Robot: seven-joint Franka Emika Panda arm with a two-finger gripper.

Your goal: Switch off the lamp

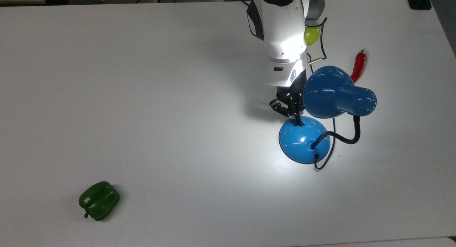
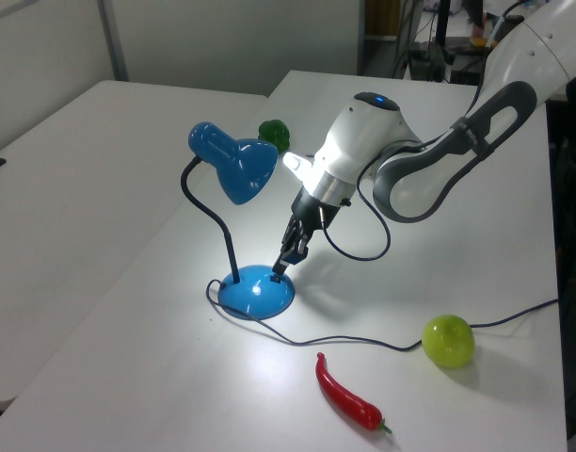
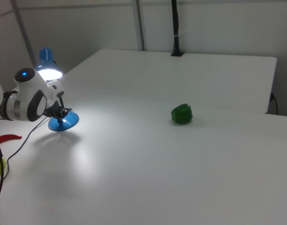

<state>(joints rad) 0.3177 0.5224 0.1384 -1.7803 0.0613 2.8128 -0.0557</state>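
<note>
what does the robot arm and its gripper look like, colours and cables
The arm has glossy white shells with dark grey joint sections, and a small blue light on top of one joint. Its gripper is black, with two slim fingers on linkage bars. A thin black cable loops beside the wrist.

A green bell pepper [image 1: 99, 200], a red chili [image 1: 358, 64] and a green apple [image 2: 448, 341] lie on the white desk [image 1: 160, 97].

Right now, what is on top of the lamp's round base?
The tool's tip sits on the lamp base, where the gooseneck and cord also join it. The switch is covered by the tip. The lamp is lit.
</note>
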